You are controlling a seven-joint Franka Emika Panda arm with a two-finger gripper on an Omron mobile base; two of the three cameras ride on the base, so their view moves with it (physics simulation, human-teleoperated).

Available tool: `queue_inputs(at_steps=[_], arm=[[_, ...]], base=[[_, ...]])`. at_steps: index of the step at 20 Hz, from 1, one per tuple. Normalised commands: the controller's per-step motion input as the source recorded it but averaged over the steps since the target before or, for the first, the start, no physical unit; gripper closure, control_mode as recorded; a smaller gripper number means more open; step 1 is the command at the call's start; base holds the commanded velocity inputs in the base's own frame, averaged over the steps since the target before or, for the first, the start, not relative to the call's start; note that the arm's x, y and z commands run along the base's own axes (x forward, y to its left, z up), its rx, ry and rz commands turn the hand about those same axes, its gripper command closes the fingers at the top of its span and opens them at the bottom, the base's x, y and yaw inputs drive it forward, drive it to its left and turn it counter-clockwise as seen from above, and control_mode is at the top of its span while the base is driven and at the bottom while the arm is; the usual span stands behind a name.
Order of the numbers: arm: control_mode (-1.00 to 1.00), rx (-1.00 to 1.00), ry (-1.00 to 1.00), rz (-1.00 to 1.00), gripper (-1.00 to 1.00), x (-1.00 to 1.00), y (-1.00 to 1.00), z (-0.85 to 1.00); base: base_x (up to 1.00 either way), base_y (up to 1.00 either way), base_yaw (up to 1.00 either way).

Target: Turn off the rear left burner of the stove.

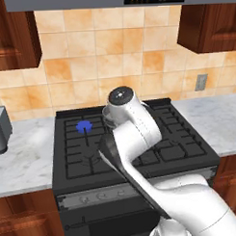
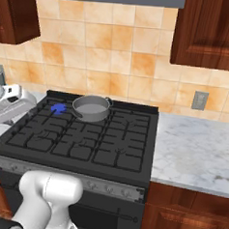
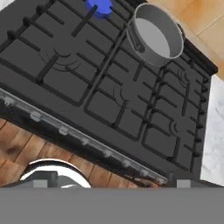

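The stove [image 1: 188, 151] is a wide black gas range with cast-iron grates. Its rear left burner [image 1: 84, 126] [image 2: 58, 108] [image 3: 100, 6] carries a bright blue flame. A silver knob strip [image 3: 63, 130] [image 2: 101, 186] [image 1: 101, 195] runs along the stove front. My gripper [image 3: 113, 181] hovers above and in front of the stove, looking down over the knob strip; its fingertips [image 3: 41, 180] stand wide apart at the bottom of the hand view, open, with nothing between them. The arm hides the middle of the stove in the left base view.
A round grey pot [image 2: 91, 107] [image 3: 157, 35] sits on the rear centre burner, just right of the flame. Marble counters [image 2: 196, 151] [image 1: 25, 157] flank the stove. A grey appliance [image 1: 0, 129] stands at the far left. Wooden cabinets [image 2: 209, 31] hang above.
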Motion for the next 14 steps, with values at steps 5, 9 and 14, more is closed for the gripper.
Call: queue_inputs(at_steps=[5,9,14], arm=[[-1.0,0.0,-0.34,0.01,-1.0,-0.68,0.3,-0.42],[-1.0,0.0,-0.39,0.0,-1.0,-0.47,0.13,-0.43],[-1.0,0.0,-0.33,0.0,-1.0,-0.28,0.2,-0.51]], base=[[0.0,0.0,0.0],[0.0,0.0,0.0],[0.0,0.0,0.0]])
